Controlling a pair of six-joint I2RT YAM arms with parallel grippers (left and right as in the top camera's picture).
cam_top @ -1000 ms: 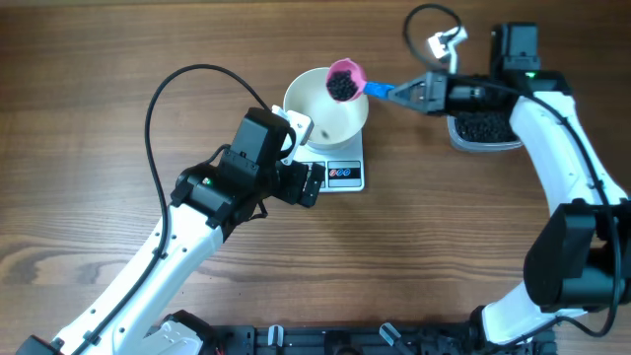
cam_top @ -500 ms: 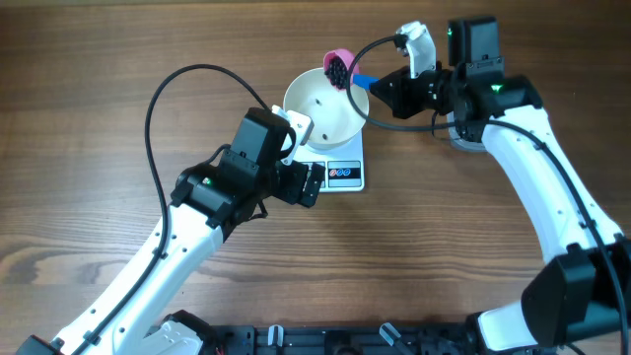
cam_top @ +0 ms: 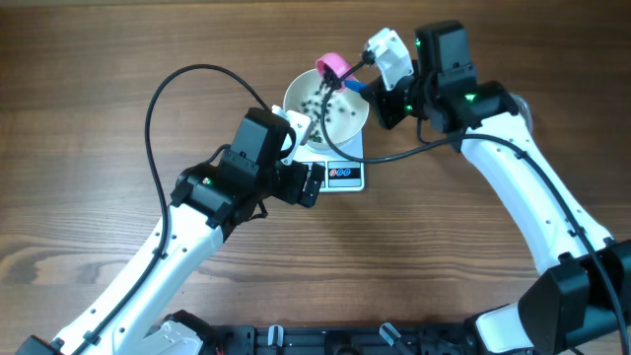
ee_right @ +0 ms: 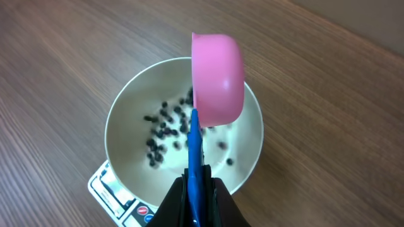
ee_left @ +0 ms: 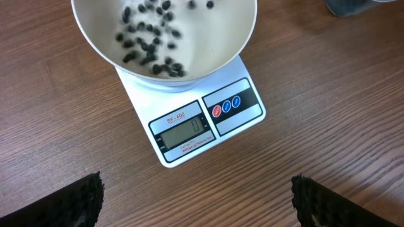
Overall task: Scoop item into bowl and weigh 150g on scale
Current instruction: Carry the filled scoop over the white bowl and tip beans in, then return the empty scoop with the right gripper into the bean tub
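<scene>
Beads are scattered loose across the inside of the bowl, a thin sprinkle and not a heap. Some look smeared with blur in the left wrist view. The bowl sits on the scale and covers everything but the front strip, which pokes out at the bowl's 5 o'clock in the overhead view. From the left wrist cam you can see the scale's grey display and three little round buttons just below the bowl wall. The digits are too small for me to read with any confidence.

Right claw is clamped tight on the blue handle of a pink scoop. It comes in from about 2 o'clock of the bowl. The scoop cup is tipped over on its side above the bowl's 12 o'clock rim. In the right wrist view you're looking at the cup's pink outside, with beads on the white floor of the bowl beneath it.

Left claw is spread wide apart with nothing in it. It hangs over the wood surface at roughly 7 o'clock of the scale, just beside it. In its own cam the two dark fingertips sit at the bottom corners, with bare wood between them.
</scene>
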